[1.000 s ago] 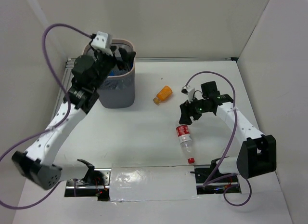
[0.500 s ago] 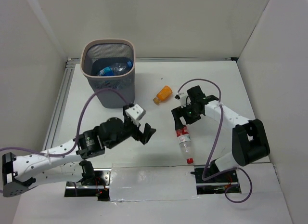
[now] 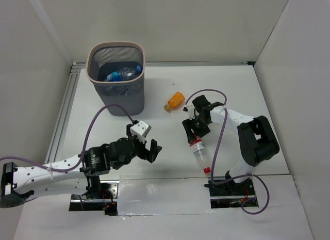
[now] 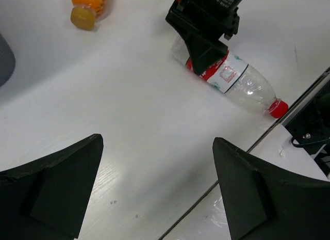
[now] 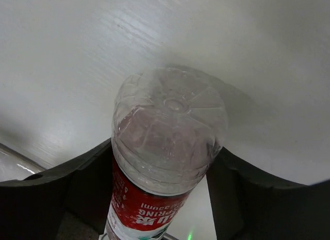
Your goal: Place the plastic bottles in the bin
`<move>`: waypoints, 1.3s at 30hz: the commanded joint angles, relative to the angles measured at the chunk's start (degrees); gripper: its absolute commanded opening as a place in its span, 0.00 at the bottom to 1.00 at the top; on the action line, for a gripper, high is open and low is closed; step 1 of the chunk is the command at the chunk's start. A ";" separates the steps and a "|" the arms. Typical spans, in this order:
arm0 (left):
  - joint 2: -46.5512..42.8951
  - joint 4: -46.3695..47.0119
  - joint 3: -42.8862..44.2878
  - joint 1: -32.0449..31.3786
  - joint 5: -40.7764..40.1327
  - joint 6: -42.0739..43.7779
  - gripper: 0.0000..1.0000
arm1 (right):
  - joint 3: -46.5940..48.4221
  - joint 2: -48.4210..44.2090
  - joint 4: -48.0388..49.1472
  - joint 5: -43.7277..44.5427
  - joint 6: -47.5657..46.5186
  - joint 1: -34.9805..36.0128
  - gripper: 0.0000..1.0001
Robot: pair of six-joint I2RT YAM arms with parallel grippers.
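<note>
Over on the right, the right gripper [image 3: 193, 127] is down on the table [image 3: 165, 131] with its two fingers [image 5: 51, 193] on either side of the bottom end of a clear red-labelled bottle [image 3: 199, 151]. The fingers sit tight against the plastic, but I cannot tell whether they are squeezing it. That bottle lies flat, its red cap [image 3: 207, 170] pointing toward the near edge. Just beyond it a short orange bottle [image 3: 175, 100] lies on its side, apart from both arms. The left gripper [image 3: 149, 148] hangs well above the middle of the table, fingers spread wide with nothing between them. The bin [image 3: 116, 44] stands at the far left corner with blue-labelled bottles [image 3: 121, 74] in it.
</note>
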 commanded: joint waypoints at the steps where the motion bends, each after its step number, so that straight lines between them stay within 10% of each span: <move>1: -1.52 1.09 -0.93 -0.34 -1.72 -2.87 1.00 | 3.17 -1.14 -0.85 -1.61 -2.53 0.46 0.47; 4: -1.52 1.08 -2.06 -0.34 -0.31 -2.87 1.00 | 8.68 -2.63 -5.33 -5.38 -7.97 -2.43 0.17; 8: -0.47 2.40 -3.30 -0.34 3.02 -2.87 1.00 | 23.71 -4.84 -8.52 -12.86 -15.80 -7.70 0.05; 13: 2.25 6.44 -6.20 -0.86 6.10 -3.49 1.00 | 47.33 -2.47 -1.51 -22.70 -17.32 -11.49 0.04; 18: 5.42 7.67 -6.73 -1.91 7.94 -2.96 1.00 | 53.45 -1.06 26.71 -28.26 -6.97 -8.17 0.00; 32: 5.42 10.13 -9.10 -2.45 9.01 -4.54 1.00 | 87.98 25.90 51.07 -11.13 1.22 12.84 0.00; 37: 6.04 10.13 -8.32 -2.97 6.80 -2.97 1.00 | 85.19 28.74 51.07 -11.12 4.04 14.09 0.24; 39: 7.26 10.74 -7.61 -2.97 5.58 -1.03 1.00 | 84.48 30.22 51.07 -11.12 4.57 14.09 0.59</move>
